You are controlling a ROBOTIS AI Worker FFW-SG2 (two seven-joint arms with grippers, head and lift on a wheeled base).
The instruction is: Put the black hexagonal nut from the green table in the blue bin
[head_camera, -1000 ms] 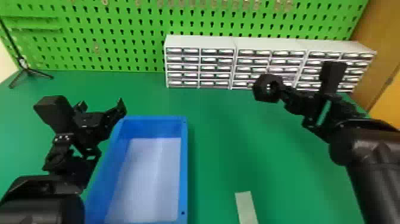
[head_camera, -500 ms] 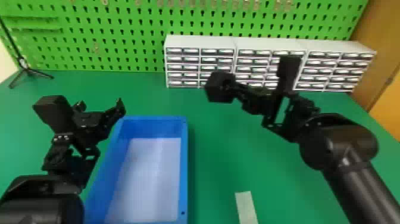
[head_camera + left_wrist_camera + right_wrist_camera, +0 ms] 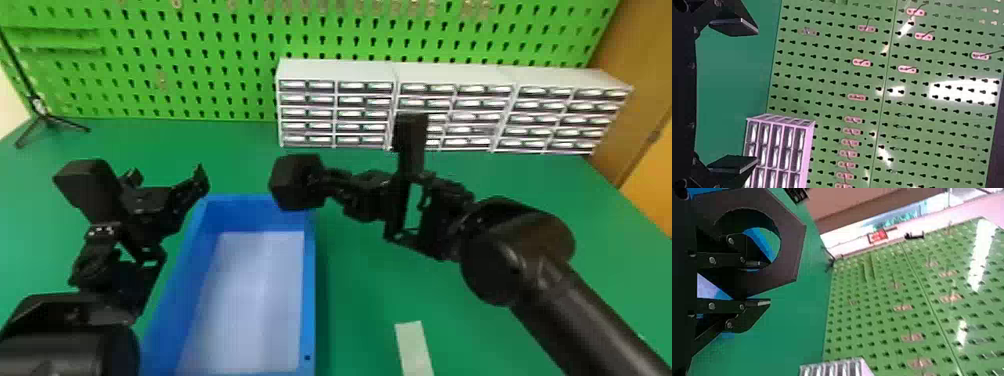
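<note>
Blue bin (image 3: 309,300) at lower left; black nut (image 3: 296,182) gripped near its far right corner.
Left gripper (image 3: 756,96), at left, is open. Near centre, the right gripper (image 3: 769,282) pinches the nut's wall, one finger through the hole: a sound hold, likely stiff and light, perhaps slippery.

Green pegboard (image 3: 240,45); pale drawer cabinets (image 3: 340,70); wooden panel (image 3: 635,65)
</note>
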